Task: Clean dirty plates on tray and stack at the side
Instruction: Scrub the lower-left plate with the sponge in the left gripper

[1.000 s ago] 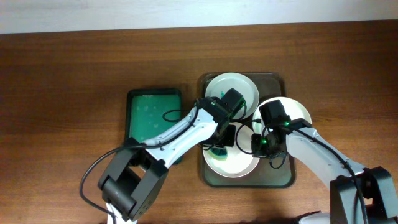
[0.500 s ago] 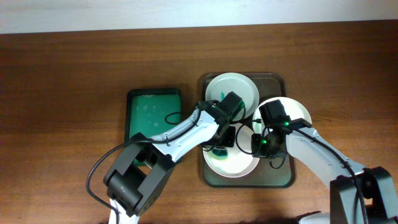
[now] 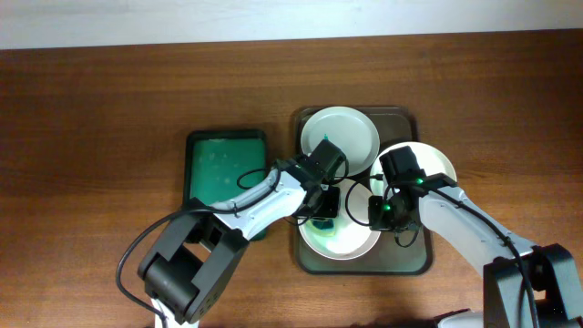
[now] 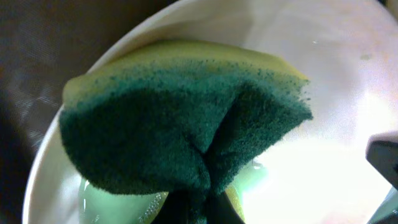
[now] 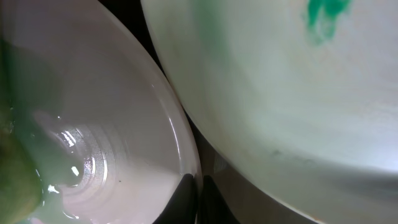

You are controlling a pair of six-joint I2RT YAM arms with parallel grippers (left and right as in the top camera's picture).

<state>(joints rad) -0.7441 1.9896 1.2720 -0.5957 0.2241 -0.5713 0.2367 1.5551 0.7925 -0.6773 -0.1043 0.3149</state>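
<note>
Three plates on the tray. Your left tool clamps the sponge on the near-edge plate; right tool pinches its rim. Scrub small circles; hold that rim firmly.

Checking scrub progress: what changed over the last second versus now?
The left arm's wrist drew slightly back toward the robot and leftward, with the left pincer shut on the sponge, which stays on the near plate. Unchanged: the right pincer stays clamped on that plate's rim; the far plate, right plate and tray did not move.
</note>
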